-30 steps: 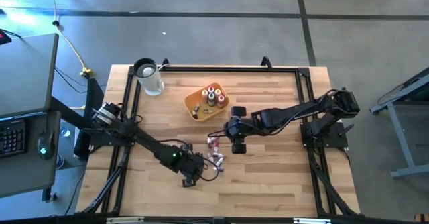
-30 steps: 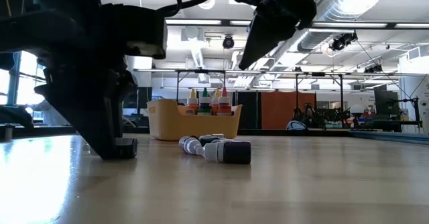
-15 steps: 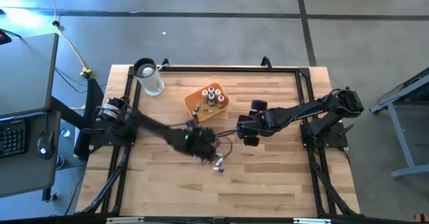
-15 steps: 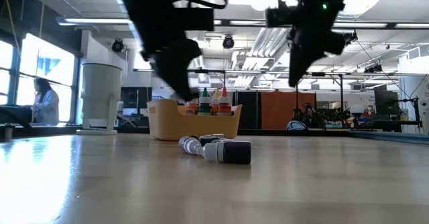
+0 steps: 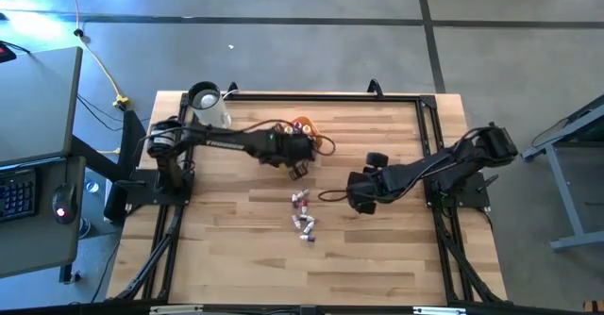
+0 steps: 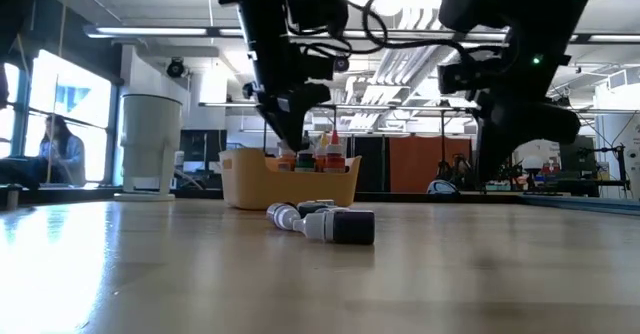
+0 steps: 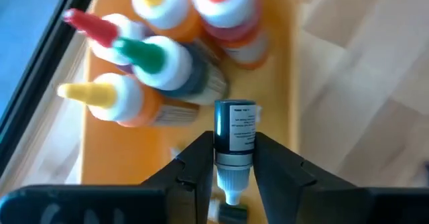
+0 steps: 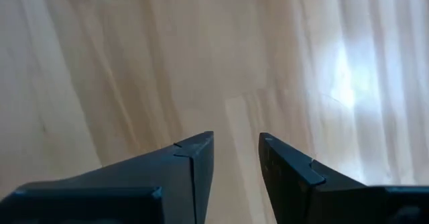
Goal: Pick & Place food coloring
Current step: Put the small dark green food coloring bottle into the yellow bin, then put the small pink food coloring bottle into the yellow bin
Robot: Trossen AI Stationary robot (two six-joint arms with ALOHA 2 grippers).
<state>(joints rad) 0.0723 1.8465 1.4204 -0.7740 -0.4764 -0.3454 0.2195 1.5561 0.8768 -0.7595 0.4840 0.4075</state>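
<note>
Left gripper [image 7: 233, 158] is closed around a small dark bottle [image 7: 234, 133] of food coloring and hangs over the yellow-orange tray [image 5: 274, 143]. It holds the bottle between both fingers with the pale cap toward the wrist, probably so the bottle can go down beside the others. Those standing bottles [image 7: 161, 63], with red, green and yellow caps, fill the far part of the tray; the held one is above the free part near the wall. A few more bottles [image 5: 303, 213] lie on the table [image 5: 396, 258], well apart from the tray. Right gripper [image 8: 236, 150] waits over bare wood, its fingers a little apart, holding nothing.
</note>
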